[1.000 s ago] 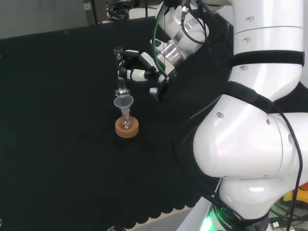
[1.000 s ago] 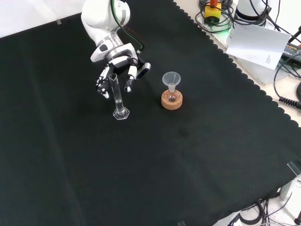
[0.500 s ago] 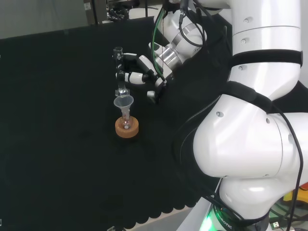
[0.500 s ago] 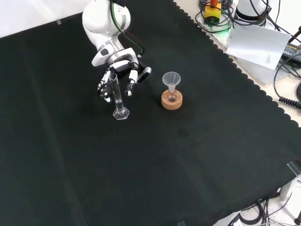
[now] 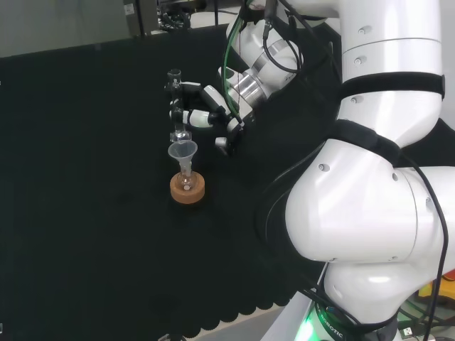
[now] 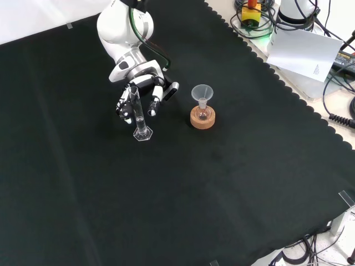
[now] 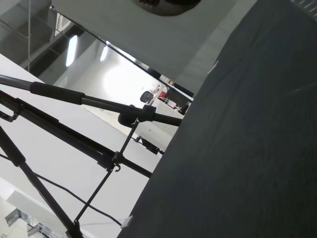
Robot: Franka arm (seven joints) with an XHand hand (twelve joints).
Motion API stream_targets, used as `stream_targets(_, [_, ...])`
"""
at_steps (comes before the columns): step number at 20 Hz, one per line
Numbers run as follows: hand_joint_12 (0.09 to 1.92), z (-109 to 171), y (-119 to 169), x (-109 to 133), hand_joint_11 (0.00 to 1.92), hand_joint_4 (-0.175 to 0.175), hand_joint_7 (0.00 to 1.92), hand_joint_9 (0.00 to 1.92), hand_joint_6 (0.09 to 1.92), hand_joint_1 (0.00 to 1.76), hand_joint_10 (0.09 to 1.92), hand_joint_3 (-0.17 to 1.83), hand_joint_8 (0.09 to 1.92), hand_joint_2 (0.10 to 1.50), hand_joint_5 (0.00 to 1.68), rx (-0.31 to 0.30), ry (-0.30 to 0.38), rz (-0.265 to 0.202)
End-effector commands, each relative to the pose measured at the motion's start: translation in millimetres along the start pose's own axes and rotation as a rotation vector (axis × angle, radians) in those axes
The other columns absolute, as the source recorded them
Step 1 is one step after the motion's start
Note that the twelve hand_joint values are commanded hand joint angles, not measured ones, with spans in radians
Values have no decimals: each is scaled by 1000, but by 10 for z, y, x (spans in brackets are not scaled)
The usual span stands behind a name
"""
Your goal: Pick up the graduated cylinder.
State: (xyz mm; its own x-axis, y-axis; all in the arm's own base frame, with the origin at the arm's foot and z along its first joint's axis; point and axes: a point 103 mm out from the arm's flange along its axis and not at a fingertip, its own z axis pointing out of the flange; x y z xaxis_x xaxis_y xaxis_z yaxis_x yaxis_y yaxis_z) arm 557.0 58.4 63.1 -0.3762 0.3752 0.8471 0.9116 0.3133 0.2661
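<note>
The hand [image 6: 140,91] reaches around the upright cylinder [image 6: 137,113] with fingers spread open, toward the worktop's [image 6: 222,183] far edge.

Glossy white arm links, black bands, green cable, black-and-white hand [image 6: 140,94]

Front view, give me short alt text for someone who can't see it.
A black and white robot hand reaches around a clear upright graduated cylinder on black cloth. To the right, a clear funnel sits in a small flask on a cork ring.
</note>
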Motion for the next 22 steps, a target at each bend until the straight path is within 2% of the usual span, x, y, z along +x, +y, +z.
stream_targets(1, [1207,4,-10,-23,563,-11,589,844,191,1086,438,-175,569,984,666,-6,9,4])
stream_targets(9, [1175,30,7,-32,627,-12,618,917,382,1067,367,-175,559,1014,618,-12,5,5])
stream_targets(14, [1172,-13,30,-15,639,-11,621,926,423,1053,358,-175,561,1021,604,-34,13,7])
stream_targets(22, [1135,-3,61,-14,719,-11,653,976,524,1034,344,-175,572,1062,615,-36,0,17])
